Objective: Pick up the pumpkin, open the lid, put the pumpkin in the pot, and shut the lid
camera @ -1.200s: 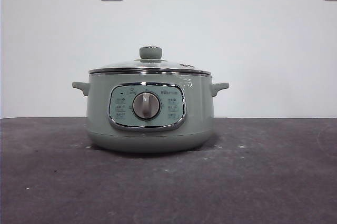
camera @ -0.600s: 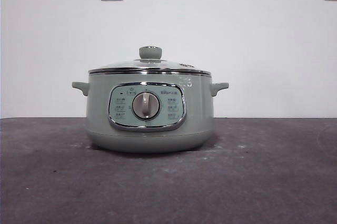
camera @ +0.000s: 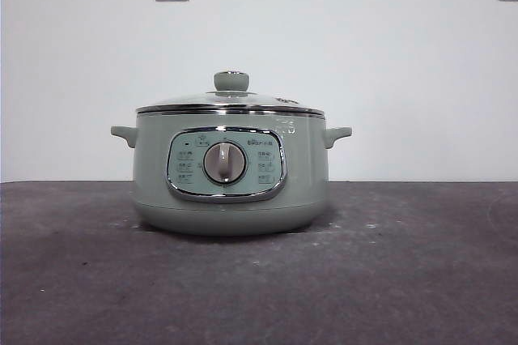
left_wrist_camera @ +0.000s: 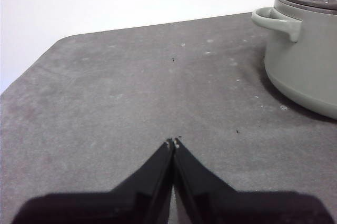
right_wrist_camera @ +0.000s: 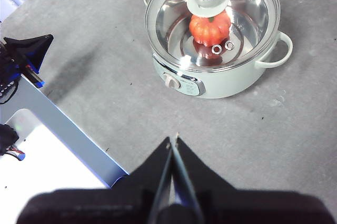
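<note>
The left hand [left_wrist_camera: 172,142] hangs clenched and empty low over bare tabletop [left_wrist_camera: 131,92], beside the pot [camera: 231,171]. The pot sits mid-table with the lid [right_wrist_camera: 210,19] seated on it and the pumpkin [right_wrist_camera: 209,28] already inside, visible through the glass. The right hand [right_wrist_camera: 172,139], clenched on nothing, hangs high above. The lid looks heavy, slick and breakable, best gripped by its knob [camera: 231,81].

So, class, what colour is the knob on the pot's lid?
Pale sage green on the knob, matching the pot; clearest in the front view.
</note>
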### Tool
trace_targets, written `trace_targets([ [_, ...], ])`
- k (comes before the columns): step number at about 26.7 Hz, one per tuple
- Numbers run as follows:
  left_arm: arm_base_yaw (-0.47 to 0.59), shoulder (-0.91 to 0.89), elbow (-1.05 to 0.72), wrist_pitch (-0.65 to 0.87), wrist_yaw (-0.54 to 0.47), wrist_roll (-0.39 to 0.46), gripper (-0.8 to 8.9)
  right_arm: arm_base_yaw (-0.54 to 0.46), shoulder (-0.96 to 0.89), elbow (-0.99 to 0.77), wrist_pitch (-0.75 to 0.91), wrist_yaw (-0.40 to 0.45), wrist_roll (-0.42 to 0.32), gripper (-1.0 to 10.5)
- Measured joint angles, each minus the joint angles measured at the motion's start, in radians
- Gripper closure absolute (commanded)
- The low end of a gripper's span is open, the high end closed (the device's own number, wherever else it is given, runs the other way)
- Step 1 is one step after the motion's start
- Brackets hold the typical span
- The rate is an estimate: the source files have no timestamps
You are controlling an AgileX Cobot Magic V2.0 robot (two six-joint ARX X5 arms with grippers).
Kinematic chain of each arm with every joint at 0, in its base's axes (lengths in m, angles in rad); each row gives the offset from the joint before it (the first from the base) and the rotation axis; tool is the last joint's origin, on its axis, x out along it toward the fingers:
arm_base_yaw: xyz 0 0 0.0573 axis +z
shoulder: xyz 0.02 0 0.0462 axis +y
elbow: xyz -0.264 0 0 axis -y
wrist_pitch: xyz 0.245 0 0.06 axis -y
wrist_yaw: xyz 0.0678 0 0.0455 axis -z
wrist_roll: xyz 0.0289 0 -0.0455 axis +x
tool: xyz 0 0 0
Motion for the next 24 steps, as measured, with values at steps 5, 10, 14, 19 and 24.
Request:
trace_targets([
  [5, 0.0, 0.0, 0.0, 0.0, 0.0, 0.0, 8.17, -0.164, -0.114, -0.031, 0.183, 0.012, -0.042, 9.5],
  [10, 0.0, 0.0, 0.0, 0.0, 0.0, 0.0, 8.17, -0.456, -0.428, -0.341, 0.518, -0.157, -0.051, 9.5],
  [14, 0.0, 0.0, 0.0, 0.0, 0.0, 0.0, 8.17, -0.575, -0.607, -0.639, 0.765, -0.14, -0.053, 9.5],
  [19, 0.0, 0.0, 0.0, 0.0, 0.0, 0.0, 8.17, -0.609, -0.801, -0.999, 1.038, -0.069, -0.053, 9.5],
  [24, 0.0, 0.0, 0.0, 0.0, 0.0, 0.0, 8.17, -0.609, -0.941, -1.304, 1.225, -0.053, -0.054, 9.5],
])
